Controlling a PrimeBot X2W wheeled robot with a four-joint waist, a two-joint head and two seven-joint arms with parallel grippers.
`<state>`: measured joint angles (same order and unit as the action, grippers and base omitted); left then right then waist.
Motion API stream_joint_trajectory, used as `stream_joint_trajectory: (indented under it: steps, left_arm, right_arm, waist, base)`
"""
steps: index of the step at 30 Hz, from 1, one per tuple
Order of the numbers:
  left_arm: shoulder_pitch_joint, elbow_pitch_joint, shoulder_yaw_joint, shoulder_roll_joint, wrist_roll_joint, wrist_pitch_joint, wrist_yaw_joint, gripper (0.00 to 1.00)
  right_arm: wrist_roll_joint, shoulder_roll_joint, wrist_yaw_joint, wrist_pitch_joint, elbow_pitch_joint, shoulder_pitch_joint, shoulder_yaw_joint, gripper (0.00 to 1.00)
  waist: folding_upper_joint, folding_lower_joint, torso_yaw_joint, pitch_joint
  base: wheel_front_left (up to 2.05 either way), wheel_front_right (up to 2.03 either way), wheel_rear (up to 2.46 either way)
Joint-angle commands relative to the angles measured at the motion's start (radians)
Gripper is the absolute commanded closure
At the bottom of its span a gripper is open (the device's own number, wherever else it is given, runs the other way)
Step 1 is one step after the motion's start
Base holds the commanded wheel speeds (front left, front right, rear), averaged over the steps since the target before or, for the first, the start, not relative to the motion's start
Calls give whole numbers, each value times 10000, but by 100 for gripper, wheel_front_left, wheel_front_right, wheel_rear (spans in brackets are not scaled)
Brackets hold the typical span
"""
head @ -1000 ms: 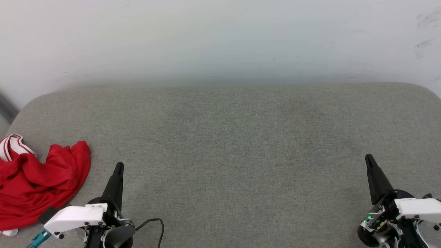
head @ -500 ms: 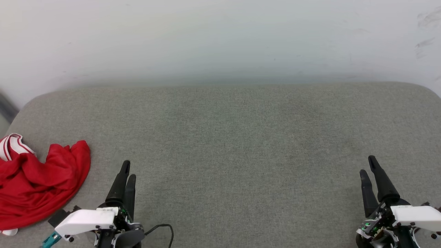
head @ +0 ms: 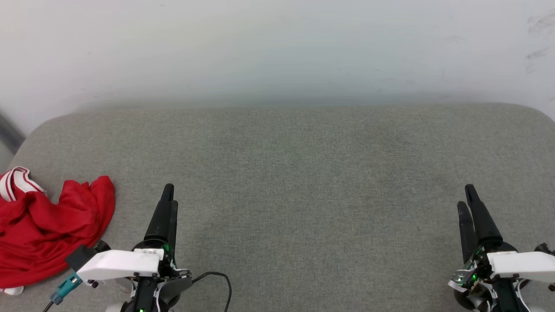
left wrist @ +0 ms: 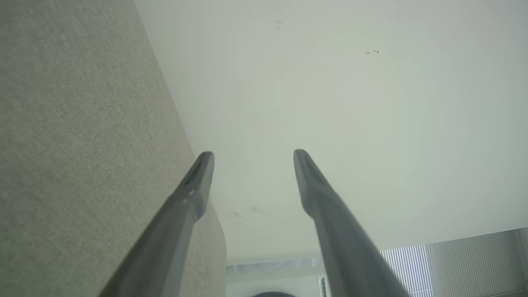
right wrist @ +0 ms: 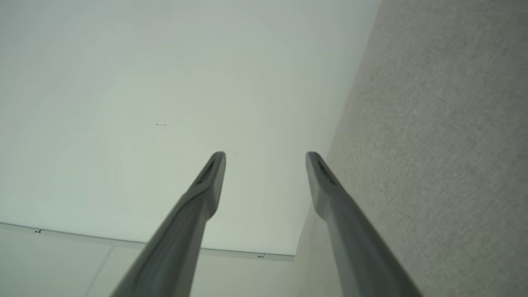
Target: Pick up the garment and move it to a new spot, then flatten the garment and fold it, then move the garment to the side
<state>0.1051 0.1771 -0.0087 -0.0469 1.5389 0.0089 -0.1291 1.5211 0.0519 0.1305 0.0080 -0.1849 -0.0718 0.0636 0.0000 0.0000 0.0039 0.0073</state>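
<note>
Two grippers, fingers edge-on in head cam, so gap's hard to read: left gripper [head: 170,195], right gripper [head: 465,196]. Wrist cams show both jaws wide, nothing between. Red jersey [head: 47,229] lies crumpled at far left of grey cushion [head: 295,173], cut off by frame edge.

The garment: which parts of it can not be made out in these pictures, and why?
- Head view: the garment runs past the left edge, so its full extent is cut off.
- Head view: it lies crumpled; its own folds hide any print, and front from back cannot be told.
- Head view: the black camera block of the left gripper covers a bit of its near right edge.
</note>
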Motion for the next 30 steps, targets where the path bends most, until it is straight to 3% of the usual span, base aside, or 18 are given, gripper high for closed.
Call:
stream_joint_trajectory:
  steps: [1, 25, 30]
  left_arm:
    - [289, -308, -106, -24, -410, -135, -16, 0]
    - [400, -453, -650, -31, -6543, -999, -20, 0]
    - [387, -339, -758, -32, -7633, -1129, 2, 0]
  right_arm:
    - [-479, 103, 2, -128, 342, -209, -55, 0]
    - [-7141, 356, 3, -991, 863, -12, -576, 0]
    - [-8028, 327, 3, -983, 779, -22, -586, 0]
  waist:
    - [0, 0, 11, -1]
    - [0, 0, 93, -13]
    - [0, 0, 103, -15]
  base:
    - [0, 0, 0]
    - [0, 0, 0]
    - [0, 0, 0]
